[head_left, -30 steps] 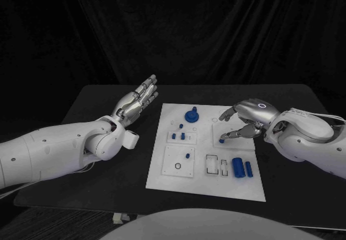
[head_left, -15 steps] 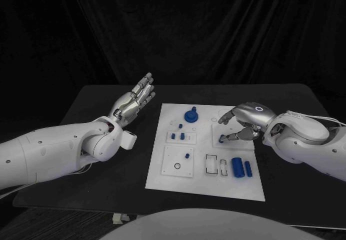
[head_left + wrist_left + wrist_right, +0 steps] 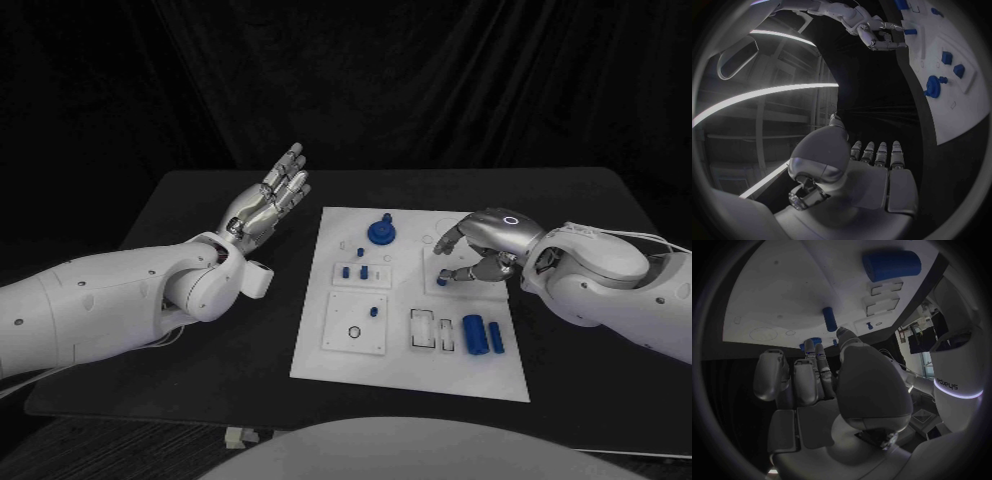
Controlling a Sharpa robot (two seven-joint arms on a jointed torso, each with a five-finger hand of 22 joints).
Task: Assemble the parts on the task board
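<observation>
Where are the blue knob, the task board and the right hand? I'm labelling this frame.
blue knob (image 3: 382, 232): head view, its round base.
task board (image 3: 411, 375): head view, bare near edge.
right hand (image 3: 483, 245): head view, its back.

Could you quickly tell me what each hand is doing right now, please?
Left hand: open, raised beside the board.
Right hand: fingers on a small blue part; grip cannot be told.

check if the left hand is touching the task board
Apart. The head view shows the left hand raised with fingers spread, and bare black table between it and the task board.
</observation>
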